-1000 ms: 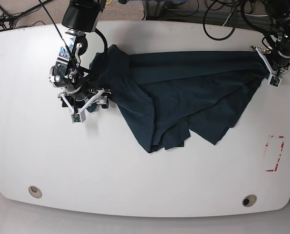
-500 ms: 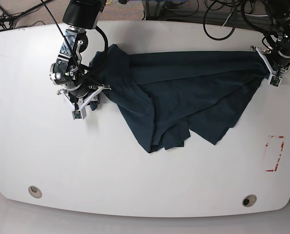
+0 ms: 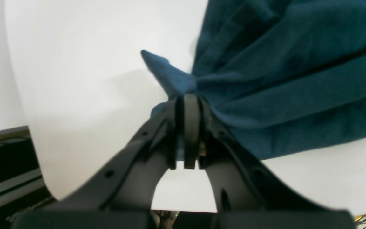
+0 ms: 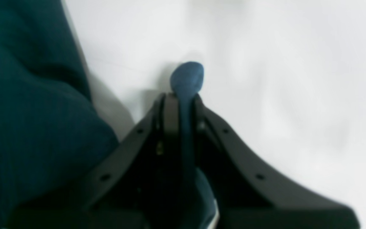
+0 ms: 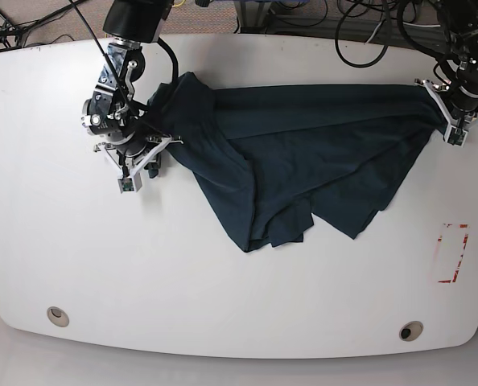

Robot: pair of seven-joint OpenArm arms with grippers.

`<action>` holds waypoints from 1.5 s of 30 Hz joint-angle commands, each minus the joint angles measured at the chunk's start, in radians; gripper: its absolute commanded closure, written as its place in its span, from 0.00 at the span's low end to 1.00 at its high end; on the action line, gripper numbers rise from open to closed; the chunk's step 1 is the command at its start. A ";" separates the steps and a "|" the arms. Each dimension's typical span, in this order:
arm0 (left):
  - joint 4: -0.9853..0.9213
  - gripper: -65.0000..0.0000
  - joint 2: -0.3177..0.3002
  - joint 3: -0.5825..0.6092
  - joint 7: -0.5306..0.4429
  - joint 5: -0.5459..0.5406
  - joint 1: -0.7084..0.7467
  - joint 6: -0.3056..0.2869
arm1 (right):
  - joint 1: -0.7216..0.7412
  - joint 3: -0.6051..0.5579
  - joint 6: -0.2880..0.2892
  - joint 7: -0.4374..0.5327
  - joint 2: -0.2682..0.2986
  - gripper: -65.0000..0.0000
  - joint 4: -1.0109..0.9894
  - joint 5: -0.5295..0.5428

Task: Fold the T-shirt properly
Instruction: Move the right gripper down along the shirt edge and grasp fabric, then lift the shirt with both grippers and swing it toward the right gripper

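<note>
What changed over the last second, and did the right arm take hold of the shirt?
Yes. The right gripper, open a second ago beside the shirt's edge, closed its fingers on a small fold of cloth and shifted slightly up the table. The left gripper stayed shut on the opposite corner, and the shirt's spread looks unchanged.

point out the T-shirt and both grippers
T-shirt [image 5: 303, 153]: base view, middle of the spread cloth.
Left gripper [image 3: 187, 127]: left wrist view, between the closed fingertips.
Right gripper [image 4: 183, 105]: right wrist view, between the tips pinching cloth.
</note>
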 commanded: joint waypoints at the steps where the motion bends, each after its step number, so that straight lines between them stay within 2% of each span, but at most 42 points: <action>1: 0.021 0.99 -0.010 -0.015 -0.019 -0.003 -0.006 0.006 | 0.001 0.002 0.009 -0.006 0.004 0.99 0.029 0.006; 14: 0.022 0.99 0.000 -0.069 -0.024 0.001 -0.018 0.006 | -0.053 -0.018 0.012 -0.017 -0.006 1.00 0.202 0.010; 26: 0.021 0.99 0.001 -0.084 -0.020 0.001 -0.023 0.006 | -0.068 -0.087 0.005 -0.007 -0.009 1.00 0.301 0.008; 36: 0.026 1.00 -0.001 -0.099 -0.019 0.005 -0.065 0.006 | -0.057 -0.061 0.007 -0.058 0.041 0.99 0.379 0.069; 38: 0.018 0.99 0.001 -0.103 -0.027 0.004 -0.091 0.006 | -0.058 -0.052 0.006 -0.064 0.069 1.00 0.393 0.107; 45: 0.018 0.99 0.003 -0.100 -0.024 0.004 -0.148 0.006 | -0.040 -0.036 0.006 -0.067 0.108 0.99 0.390 0.128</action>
